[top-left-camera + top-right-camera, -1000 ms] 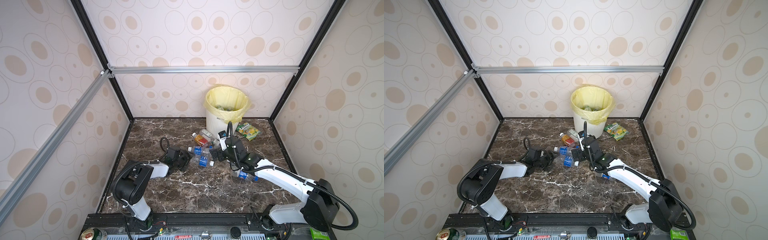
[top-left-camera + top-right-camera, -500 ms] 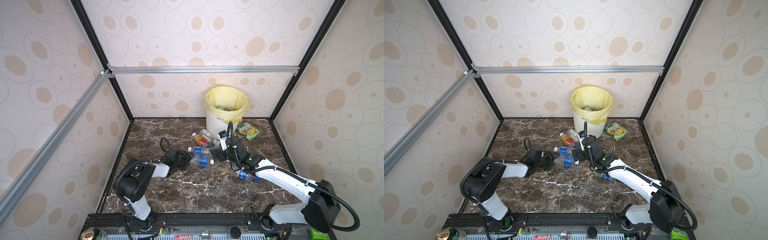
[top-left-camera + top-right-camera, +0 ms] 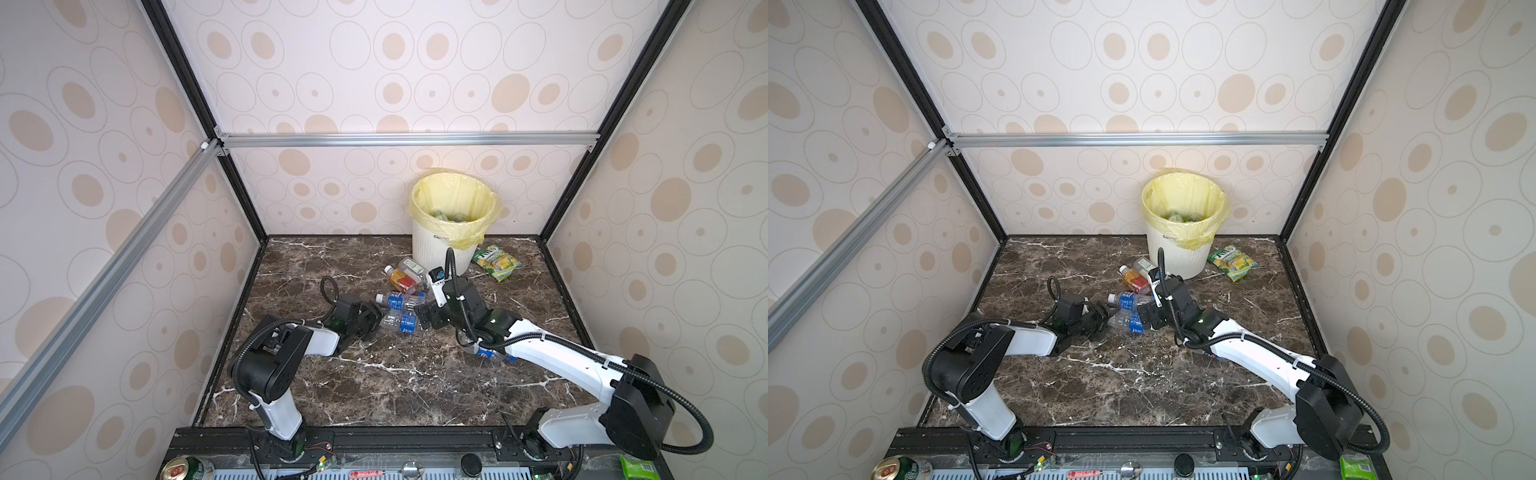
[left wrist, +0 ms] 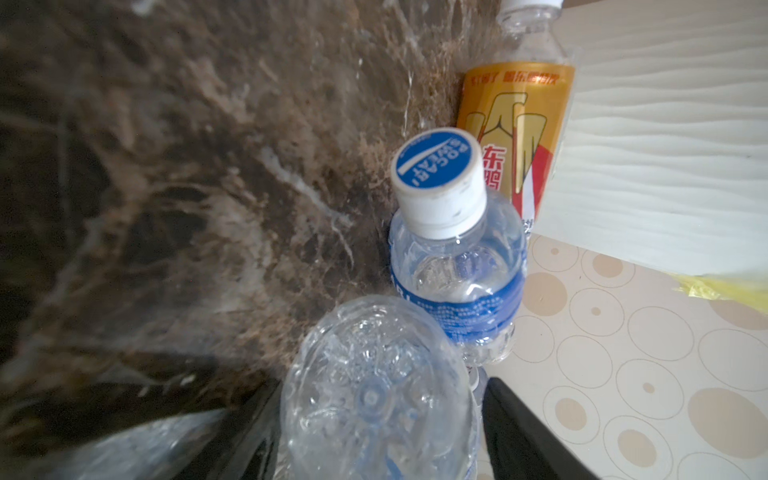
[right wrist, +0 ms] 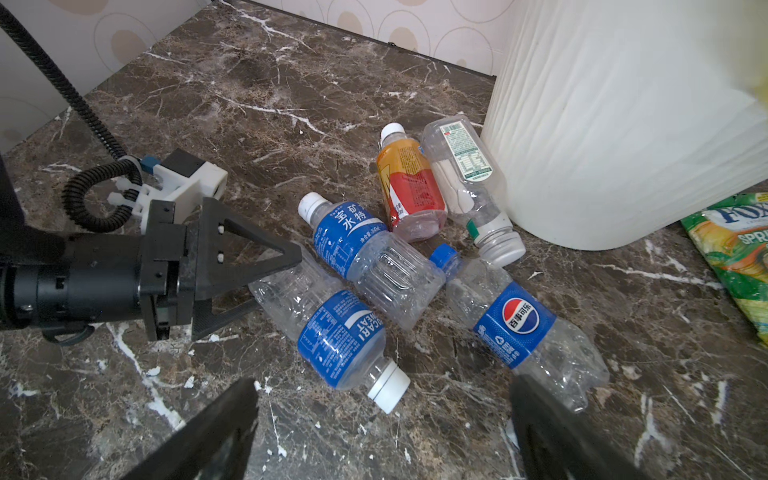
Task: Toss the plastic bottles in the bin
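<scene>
A half-hidden bottle (image 3: pixel 487 353) lies under the right arm (image 3: pixel 552 353). The left claw (image 5: pixel 272 280) straddles a blue-labelled bottle (image 5: pixel 332 332) on the table (image 5: pixel 291 104), centre frame; I cannot tell whether it grips. The right claw (image 5: pixel 384 380) gapes, empty. The bin (image 3: pixel 440 253) stands upper centre-right. The bottles lie as a second ago.
</scene>
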`<state>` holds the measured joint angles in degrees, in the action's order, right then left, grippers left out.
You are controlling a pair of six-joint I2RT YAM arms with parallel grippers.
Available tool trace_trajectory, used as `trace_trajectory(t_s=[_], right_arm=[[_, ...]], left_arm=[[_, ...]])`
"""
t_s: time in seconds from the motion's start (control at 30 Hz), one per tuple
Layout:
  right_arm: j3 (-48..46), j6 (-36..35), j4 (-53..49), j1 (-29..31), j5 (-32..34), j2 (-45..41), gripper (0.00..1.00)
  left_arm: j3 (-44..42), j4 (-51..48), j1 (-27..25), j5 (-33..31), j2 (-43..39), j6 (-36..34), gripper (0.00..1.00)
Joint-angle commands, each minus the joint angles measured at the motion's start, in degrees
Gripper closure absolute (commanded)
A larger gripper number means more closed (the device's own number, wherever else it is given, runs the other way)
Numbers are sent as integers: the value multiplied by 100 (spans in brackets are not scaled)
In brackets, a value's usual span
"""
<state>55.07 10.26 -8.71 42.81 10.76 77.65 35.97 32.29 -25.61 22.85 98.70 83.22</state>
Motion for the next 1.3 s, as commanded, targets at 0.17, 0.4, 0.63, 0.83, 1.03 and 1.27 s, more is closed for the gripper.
trace_trajectory(t_s=[0.17,0.4,0.63,0.83,1.03,1.27], right_arm=[[60,159,38,45,-14,80,3],[-9,128,27,44,61,-91,3],[-57,61,-24,44,149,-151,3],[-89,48,-24,48,157,-210,3],[-121,114,-78,45,-25,-208,3],[-158,120,-62,45,-230,-173,3]], left_arm=[[88,-447,-185,-69,282,53,22],[199,-559,-189,-75,543,-56,32],[0,-443,-189,-88,388,-79,46],[-232,-511,-155,-163,83,-146,51],[-463,-512,46,-183,-174,-237,56],[-176,-1133,273,-275,-609,-778,60]])
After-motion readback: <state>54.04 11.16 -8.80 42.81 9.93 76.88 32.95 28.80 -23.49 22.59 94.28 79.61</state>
